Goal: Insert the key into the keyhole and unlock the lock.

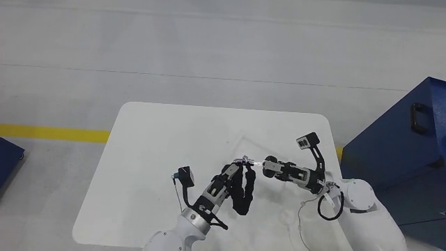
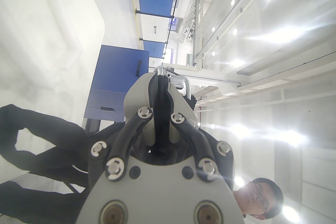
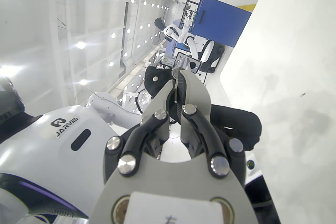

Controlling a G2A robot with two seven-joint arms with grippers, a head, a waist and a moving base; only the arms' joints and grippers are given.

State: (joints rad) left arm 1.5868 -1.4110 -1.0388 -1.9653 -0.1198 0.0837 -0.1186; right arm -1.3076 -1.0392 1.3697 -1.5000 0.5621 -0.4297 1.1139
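Left gripper (image 2: 160, 76): you'll see it clamped on the lock (image 2: 183, 85).
Right gripper (image 3: 178, 76): pinching the key (image 3: 175, 89) — just beside the lock.

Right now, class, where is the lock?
In the top view the lock is held over the near middle of the table in the left arm's jaws, right beside the key in the right arm's jaws.

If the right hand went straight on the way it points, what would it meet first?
Likely the lock, held just ahead of its key by the left hand; the gap is unclear.
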